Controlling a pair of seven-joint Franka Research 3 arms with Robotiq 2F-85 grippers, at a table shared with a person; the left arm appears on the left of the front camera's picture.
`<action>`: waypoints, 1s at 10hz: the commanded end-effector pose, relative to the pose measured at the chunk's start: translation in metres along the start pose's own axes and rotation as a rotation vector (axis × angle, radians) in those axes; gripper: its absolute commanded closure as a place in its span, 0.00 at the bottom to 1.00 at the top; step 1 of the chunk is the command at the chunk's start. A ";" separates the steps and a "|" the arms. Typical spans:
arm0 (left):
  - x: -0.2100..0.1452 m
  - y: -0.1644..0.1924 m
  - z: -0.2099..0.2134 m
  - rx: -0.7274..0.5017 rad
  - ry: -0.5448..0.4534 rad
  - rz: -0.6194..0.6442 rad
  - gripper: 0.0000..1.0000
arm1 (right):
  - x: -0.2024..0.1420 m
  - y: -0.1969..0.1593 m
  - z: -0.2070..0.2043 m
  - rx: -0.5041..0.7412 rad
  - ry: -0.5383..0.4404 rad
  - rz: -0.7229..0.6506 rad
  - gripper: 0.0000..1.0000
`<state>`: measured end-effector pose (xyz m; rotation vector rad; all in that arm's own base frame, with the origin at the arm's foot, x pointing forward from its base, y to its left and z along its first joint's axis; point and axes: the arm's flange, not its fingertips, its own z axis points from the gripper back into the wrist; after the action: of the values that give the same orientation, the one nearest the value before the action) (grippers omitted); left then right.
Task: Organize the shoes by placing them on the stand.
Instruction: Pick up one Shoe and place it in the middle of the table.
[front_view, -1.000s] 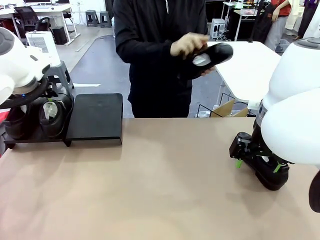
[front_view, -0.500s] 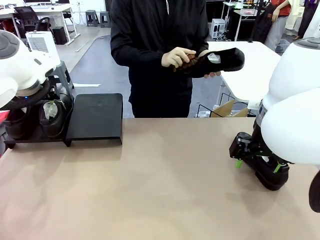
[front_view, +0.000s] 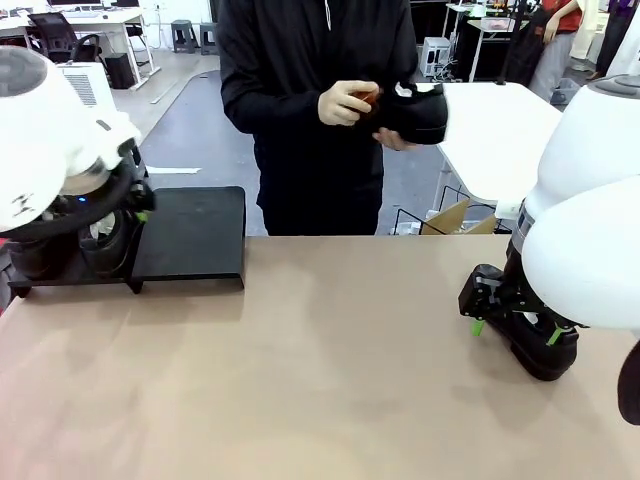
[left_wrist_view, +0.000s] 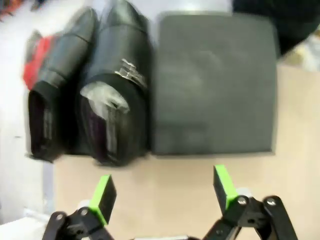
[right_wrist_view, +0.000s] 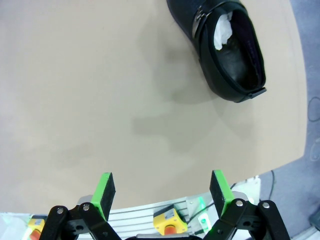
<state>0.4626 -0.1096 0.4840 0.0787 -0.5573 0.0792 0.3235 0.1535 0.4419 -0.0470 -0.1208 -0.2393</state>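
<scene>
1. One stand (front_view: 190, 235) is shown: a low rack of two flat, matt black rectangular panels set side by side on a tan table (front_view: 330, 390).
2. Four shoes are counted, all of glossy black leather with rounded toes.
3. The outer shoe (left_wrist_view: 55, 90) and the inner shoe (left_wrist_view: 117, 100) are set on the stand's left panel, side by side and touching. Whitish paper stuffing is seen inside the inner shoe, and a small metal buckle on its upper.
4. The third shoe (right_wrist_view: 225, 45) is stood on its sole on the table, well to the right of the stand. White paper is seen in its opening and a buckled strap across it.
5. The fourth shoe (front_view: 415, 110) is held in the person's hands (front_view: 345, 103), above and beyond the stand's right end, together with a small reddish-brown brush (front_view: 370, 97).
6. The left gripper (left_wrist_view: 164, 192) is held over the table just in front of the stand. Its jaws are spread, with nothing between the green pads.
7. The right gripper (right_wrist_view: 162, 192) is held far to the right of the stand, near the third shoe. Its jaws are spread and nothing is gripped.
</scene>
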 end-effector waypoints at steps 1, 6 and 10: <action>-0.007 0.017 0.083 -0.090 0.195 -0.021 0.00 | 0.000 0.002 -0.002 0.014 -0.009 0.003 0.00; -0.032 -0.019 0.096 -0.267 0.294 -0.079 0.00 | 0.000 0.002 -0.002 0.014 -0.009 0.003 0.00; -0.042 -0.010 0.110 -0.334 0.351 -0.002 0.00 | 0.000 0.002 -0.002 0.014 -0.009 0.003 0.00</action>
<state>0.3856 -0.1392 0.5513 -0.1887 -0.2371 -0.0516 0.3235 0.1535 0.4419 -0.0468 -0.1209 -0.2393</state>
